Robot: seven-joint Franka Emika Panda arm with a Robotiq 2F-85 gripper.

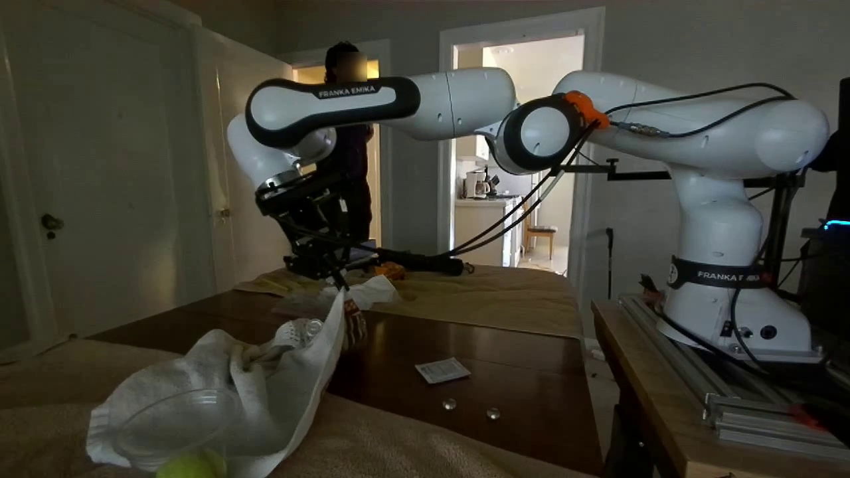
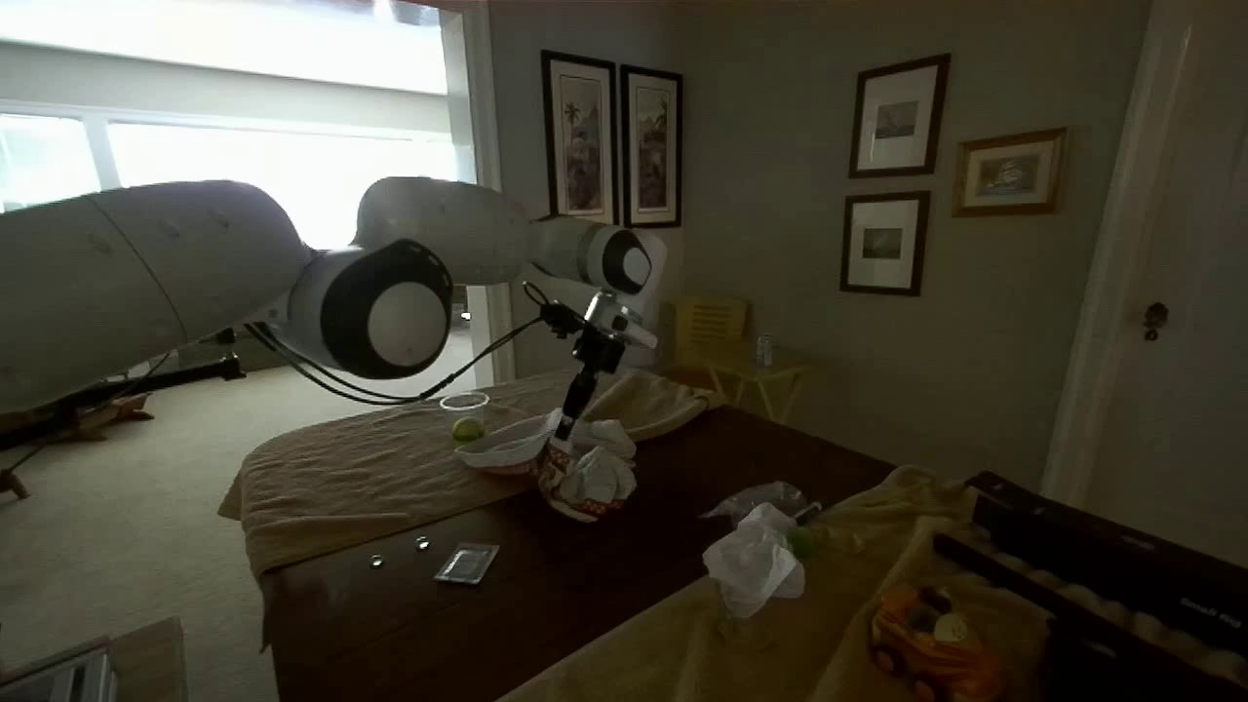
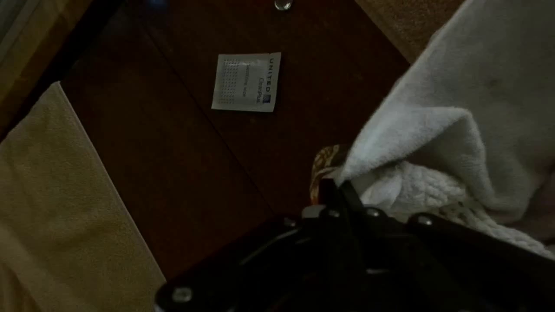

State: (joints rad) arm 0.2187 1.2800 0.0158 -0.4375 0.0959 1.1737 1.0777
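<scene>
When reading from left to right in an exterior view, start at a clear plastic container [image 1: 206,393] and a yellow-green ball [image 1: 192,465], near the low side of a white cloth [image 1: 272,405]. Next, see the cloth spread loosely over a beige towel [image 1: 412,438] and drawn up to a peak at the tool [image 1: 342,284], closed tight on its corner. Judging by this, can count the catching of the corner as done and the lifting as only part made, leaving the bulk of the cloth not yet raised. Just past the peak, find a patterned bag-like thing [image 1: 356,325] resting on the dark worktop [image 1: 524,372], then a wipe packet [image 1: 443,370], a glassy pebble [image 1: 449,403] and a second pebble [image 1: 493,413], the last three well apart from the tool. As for doubts, again from the left: cannot tell a ball inside the container from one resting against it, given the cut at the lower edge; cannot name the white textured piece [image 1: 292,332] tucked among the folds; cannot see much of the patterned bag-like thing behind the cloth, nor tell touching from merely close there. In the wrist view, make out only dark fingertips [image 3: 328,190] meeting at the cloth, too dim to show the depth of the bite.
</scene>
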